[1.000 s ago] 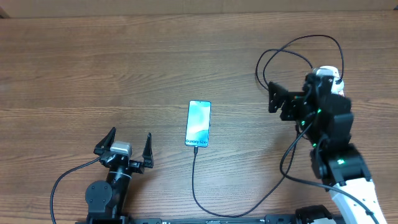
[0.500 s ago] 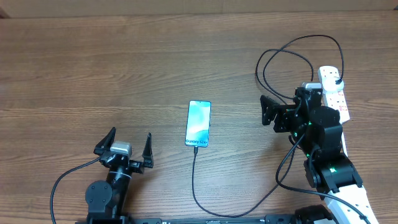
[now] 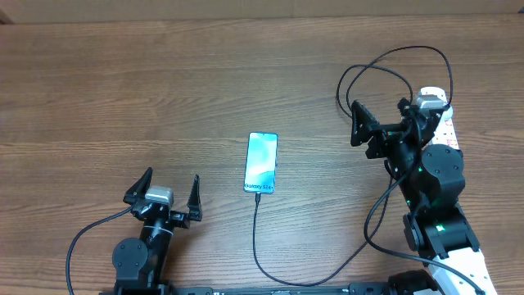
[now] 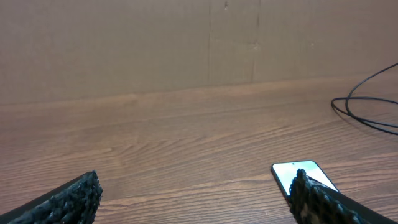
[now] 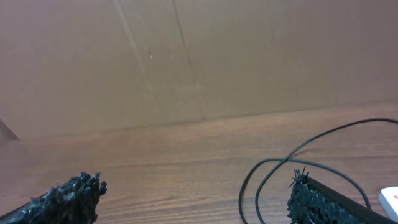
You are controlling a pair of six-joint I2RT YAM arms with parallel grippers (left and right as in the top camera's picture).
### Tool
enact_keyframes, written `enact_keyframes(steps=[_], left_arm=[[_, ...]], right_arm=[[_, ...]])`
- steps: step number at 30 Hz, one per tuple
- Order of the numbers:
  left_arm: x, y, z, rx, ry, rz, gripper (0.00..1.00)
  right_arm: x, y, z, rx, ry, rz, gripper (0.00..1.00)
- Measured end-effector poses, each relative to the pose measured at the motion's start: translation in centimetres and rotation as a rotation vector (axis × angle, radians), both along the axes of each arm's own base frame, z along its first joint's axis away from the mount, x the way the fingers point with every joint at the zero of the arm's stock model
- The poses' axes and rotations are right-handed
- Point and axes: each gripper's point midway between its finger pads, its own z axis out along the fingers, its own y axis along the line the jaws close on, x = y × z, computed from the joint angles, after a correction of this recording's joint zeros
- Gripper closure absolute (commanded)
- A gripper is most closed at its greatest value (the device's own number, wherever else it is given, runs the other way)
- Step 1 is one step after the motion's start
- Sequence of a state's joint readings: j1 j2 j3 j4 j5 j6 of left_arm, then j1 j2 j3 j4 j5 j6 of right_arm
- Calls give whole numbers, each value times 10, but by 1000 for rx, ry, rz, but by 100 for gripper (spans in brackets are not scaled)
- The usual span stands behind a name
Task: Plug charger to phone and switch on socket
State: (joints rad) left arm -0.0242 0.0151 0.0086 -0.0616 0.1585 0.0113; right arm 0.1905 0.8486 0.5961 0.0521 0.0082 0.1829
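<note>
The phone (image 3: pixel 262 161) lies face up at mid-table, screen lit; it also shows in the left wrist view (image 4: pixel 300 173). The charger's black cable (image 3: pixel 255 238) meets the phone's near edge, curves right, passes under my right arm and loops (image 3: pixel 393 61) to the socket. It also shows in the right wrist view (image 5: pixel 273 177). The white socket strip (image 3: pixel 447 131) lies at the far right, mostly hidden by my right arm. My right gripper (image 3: pixel 382 120) is open and empty just left of the strip. My left gripper (image 3: pixel 166 190) is open and empty, left of the phone.
A brown cardboard wall (image 4: pixel 186 43) stands along the table's far edge. The wooden table (image 3: pixel 164 90) spreads left and middle. A corner of the white strip (image 5: pixel 390 199) shows at the right wrist view's edge. The left arm's own black lead (image 3: pixel 82 238) curls at the front left.
My right arm drew back toward the near left, uncovering the strip, then swung out again beside it. Its gripper stayed open. The left arm, phone and cable have not moved.
</note>
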Motion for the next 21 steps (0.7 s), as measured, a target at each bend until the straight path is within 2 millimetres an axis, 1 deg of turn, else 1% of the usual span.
enact_keyframes(steps=[9,12,18,19,21], left_arm=[[0,0,0,0,0,0,0],[0,0,0,0,0,0,0],[0,0,0,0,0,0,0],[0,0,0,0,0,0,0],[0,0,0,0,0,0,0]], right_arm=[[-7,-1,16,10,-53,0,0],[-10,-2,19,13,-66,0,0],[-19,-4,7,24,-124,0,0],[-23,-4,2,26,-138,1,0],[-28,-5,-1,36,-184,1,0]])
